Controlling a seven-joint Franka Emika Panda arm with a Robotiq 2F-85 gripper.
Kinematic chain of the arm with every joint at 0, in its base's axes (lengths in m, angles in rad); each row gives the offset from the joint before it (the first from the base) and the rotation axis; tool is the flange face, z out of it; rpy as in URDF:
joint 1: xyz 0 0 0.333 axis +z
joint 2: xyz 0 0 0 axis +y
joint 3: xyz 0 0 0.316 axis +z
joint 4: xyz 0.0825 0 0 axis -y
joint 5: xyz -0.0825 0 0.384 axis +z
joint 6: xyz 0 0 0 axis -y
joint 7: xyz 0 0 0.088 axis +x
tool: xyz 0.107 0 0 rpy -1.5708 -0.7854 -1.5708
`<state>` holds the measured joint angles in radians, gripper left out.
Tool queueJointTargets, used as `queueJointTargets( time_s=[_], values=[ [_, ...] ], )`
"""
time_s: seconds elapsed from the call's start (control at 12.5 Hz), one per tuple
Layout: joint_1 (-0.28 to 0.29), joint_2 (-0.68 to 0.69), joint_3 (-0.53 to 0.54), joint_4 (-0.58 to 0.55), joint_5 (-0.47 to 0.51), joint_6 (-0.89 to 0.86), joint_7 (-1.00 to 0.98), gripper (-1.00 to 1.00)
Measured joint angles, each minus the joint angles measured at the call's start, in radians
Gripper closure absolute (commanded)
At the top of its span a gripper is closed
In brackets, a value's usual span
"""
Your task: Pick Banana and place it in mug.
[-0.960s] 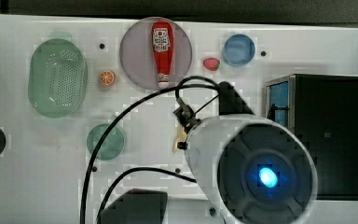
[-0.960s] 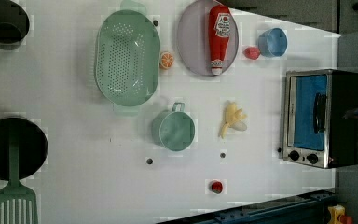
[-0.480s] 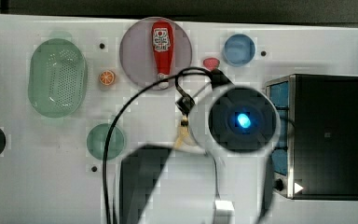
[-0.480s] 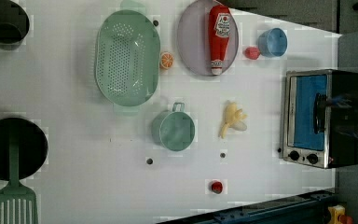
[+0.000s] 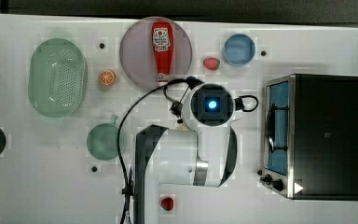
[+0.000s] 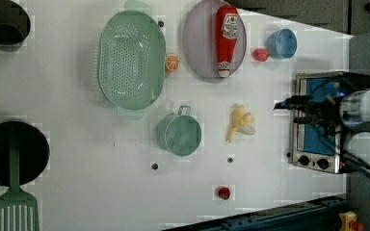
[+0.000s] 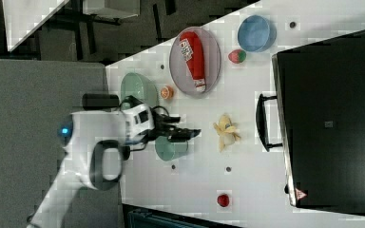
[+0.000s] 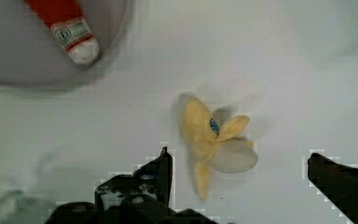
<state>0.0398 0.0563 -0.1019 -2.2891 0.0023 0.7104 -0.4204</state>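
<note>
Now the gripper [image 8: 237, 182], fingers spread wide, hangs over the banana [image 8: 214, 142]; best lower straight and straddle its thick middle.

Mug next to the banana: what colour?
Teal-green mug, plain, no pattern; the left view shows it best.

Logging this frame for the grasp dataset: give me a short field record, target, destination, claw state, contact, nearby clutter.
target: banana, partly peeled, lying on the white table
destination: mug, empty, upright, to the left view's left of the banana, apart from it
claw: claw open, above the banana, fingers either side of it in the wrist view
contact: none visible
clutter: ketchup bottle on grey plate; toaster oven; colander
</note>
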Motion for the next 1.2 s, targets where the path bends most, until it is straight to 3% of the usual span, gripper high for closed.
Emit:
queueJointTargets(
  time_s=[0.4, 0.96, 1.12, 1.2],
  values=[
    [-0.008, 0.121, 0.015, -0.025, -0.005, 0.096, -0.256, -1.0],
    [-0.029, 0.364, 0.034, -0.041, -0.001, 0.28, -0.305, -1.0],
    [-0.033, 0.392, 0.045, -0.041, -0.008, 0.291, -0.306, -0.53],
    [-0.026, 0.386, 0.045, -0.039, -0.007, 0.278, -0.306, -0.18]
  ],
)
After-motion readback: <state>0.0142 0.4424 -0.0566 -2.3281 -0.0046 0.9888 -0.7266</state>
